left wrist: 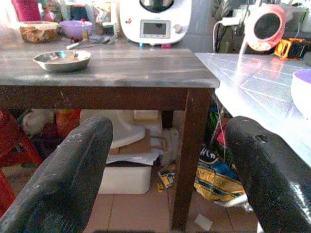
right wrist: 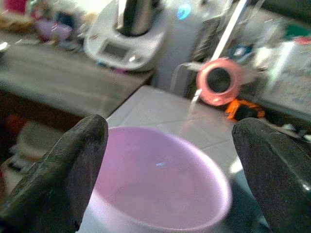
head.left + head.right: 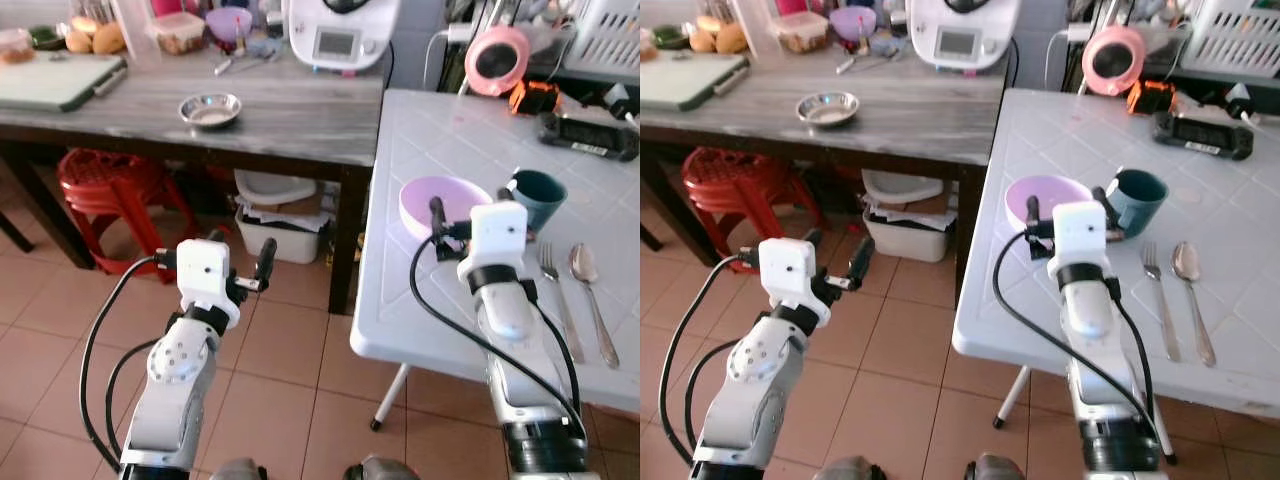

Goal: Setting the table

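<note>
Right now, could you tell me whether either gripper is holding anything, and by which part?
Nothing is held. The right gripper hangs open just before the purple bowl; the left gripper is open over the floor.

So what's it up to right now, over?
Right gripper open, poised at purple bowl on white table. Left gripper open, idle over floor. Teal cup, fork, spoon set beside. Nothing blocking.

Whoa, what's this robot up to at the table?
It is setting the white table. Its right gripper hangs open just in front of a purple bowl near the table's edge, not touching it. A dark green cup stands beside the bowl, with a fork and spoon laid next to them. The left gripper is open and empty, held out over the tiled floor beside the table.
</note>
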`<state>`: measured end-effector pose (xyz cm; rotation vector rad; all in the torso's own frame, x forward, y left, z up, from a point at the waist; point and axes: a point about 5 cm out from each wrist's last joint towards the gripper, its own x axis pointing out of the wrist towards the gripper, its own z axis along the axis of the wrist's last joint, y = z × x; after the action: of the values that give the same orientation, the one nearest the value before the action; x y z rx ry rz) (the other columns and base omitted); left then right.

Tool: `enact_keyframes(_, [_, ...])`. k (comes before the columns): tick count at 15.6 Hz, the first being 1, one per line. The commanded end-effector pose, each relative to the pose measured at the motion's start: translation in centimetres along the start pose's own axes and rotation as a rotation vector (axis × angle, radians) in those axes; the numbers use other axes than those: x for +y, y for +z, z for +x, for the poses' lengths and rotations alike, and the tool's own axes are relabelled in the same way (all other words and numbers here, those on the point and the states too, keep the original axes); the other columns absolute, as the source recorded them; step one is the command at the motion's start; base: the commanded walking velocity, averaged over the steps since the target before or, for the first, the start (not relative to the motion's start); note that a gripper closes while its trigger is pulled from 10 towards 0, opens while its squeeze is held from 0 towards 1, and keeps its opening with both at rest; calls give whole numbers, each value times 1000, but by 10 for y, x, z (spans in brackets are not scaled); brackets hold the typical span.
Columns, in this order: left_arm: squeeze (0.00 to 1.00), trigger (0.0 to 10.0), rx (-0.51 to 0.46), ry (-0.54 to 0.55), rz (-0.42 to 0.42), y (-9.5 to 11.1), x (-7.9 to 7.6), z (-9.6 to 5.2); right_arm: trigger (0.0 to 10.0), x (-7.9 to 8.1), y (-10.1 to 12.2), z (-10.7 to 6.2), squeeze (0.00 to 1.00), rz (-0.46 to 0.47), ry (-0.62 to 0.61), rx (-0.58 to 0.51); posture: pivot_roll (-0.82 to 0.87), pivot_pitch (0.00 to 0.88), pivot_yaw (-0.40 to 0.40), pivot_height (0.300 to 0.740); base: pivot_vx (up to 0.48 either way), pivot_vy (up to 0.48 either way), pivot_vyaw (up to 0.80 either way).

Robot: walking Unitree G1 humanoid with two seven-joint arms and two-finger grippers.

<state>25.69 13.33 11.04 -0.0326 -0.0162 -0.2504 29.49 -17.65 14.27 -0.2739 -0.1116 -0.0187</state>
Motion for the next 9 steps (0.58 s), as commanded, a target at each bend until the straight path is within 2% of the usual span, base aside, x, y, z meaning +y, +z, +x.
enact_keyframes(1, [0,10000,9,-11,9,0,1,-2,10000,2,-1,4,1000,5,36,24,26,0,4,740,0,0,0])
enact_keyframes(2, [0,10000,13,-11,8,0,1,-3,10000,6,-1,6,949,-1,82,37,27,0,4,740,0,0,0])
enact_keyframes(3, [0,10000,17,-12,8,-1,0,-4,10000,9,-2,7,141,-15,124,51,28,0,4,740,0,0,0])
enact_keyframes(4, [0,10000,25,-17,8,-2,-1,-5,10000,13,-2,8,0,-21,178,69,30,0,5,740,0,0,0])
enact_keyframes(7, [0,10000,45,-27,8,-4,-2,-8,10000,17,-3,12,0,-49,277,114,30,0,7,740,0,0,0])
enact_keyframes(9, [0,10000,63,-40,6,-6,-3,-9,10000,9,-4,14,0,-55,280,149,29,6,9,740,0,0,0])
